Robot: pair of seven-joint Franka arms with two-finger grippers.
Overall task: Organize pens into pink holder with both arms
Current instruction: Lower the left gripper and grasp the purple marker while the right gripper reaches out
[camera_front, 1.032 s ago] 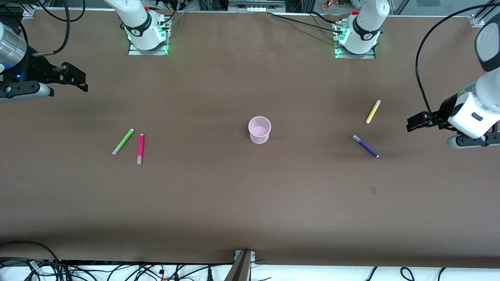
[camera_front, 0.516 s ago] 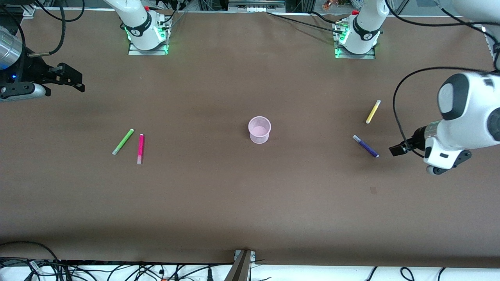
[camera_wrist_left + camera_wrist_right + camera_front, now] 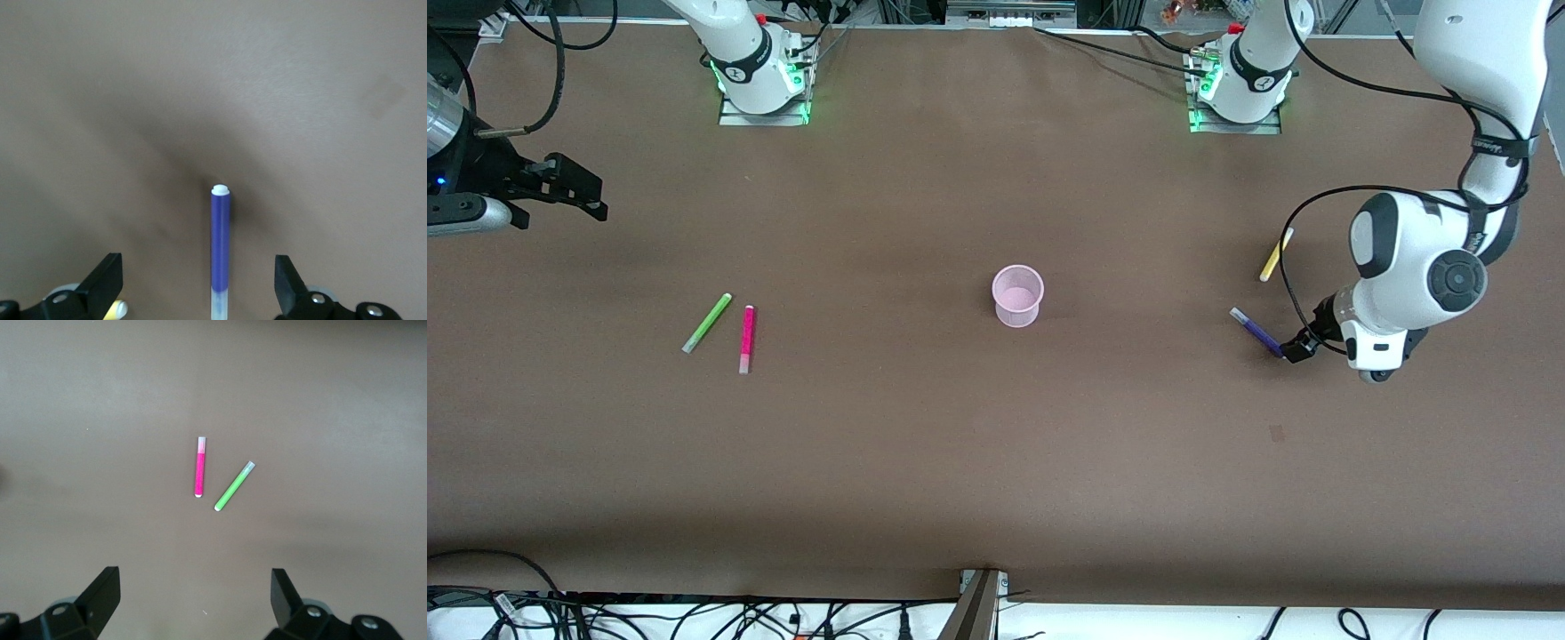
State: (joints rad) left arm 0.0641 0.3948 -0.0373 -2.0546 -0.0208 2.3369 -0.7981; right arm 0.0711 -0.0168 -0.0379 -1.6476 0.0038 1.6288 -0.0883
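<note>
The pink holder [image 3: 1017, 295] stands upright mid-table. The purple pen [image 3: 1257, 332] lies toward the left arm's end; my left gripper [image 3: 1295, 349] is open and low over its end, the pen [image 3: 219, 248] lying between the spread fingers without touching them. The yellow pen [image 3: 1274, 255] lies farther from the front camera, partly crossed by the left arm's cable; its tip shows in the left wrist view [image 3: 117, 309]. The green pen [image 3: 707, 322] and magenta pen [image 3: 746, 339] lie side by side toward the right arm's end. My right gripper [image 3: 578, 188] is open, high above that end; both pens show below it, the green pen [image 3: 234, 486] and the magenta pen [image 3: 199, 467].
The table [image 3: 996, 462] is covered in plain brown paper. Both arm bases [image 3: 760, 76] stand at the edge farthest from the front camera. Cables lie along the edge nearest the front camera.
My left arm has swung down and toward mid-table, bringing its open gripper over the purple pen's end. My right gripper has drifted slightly toward its end of the table.
</note>
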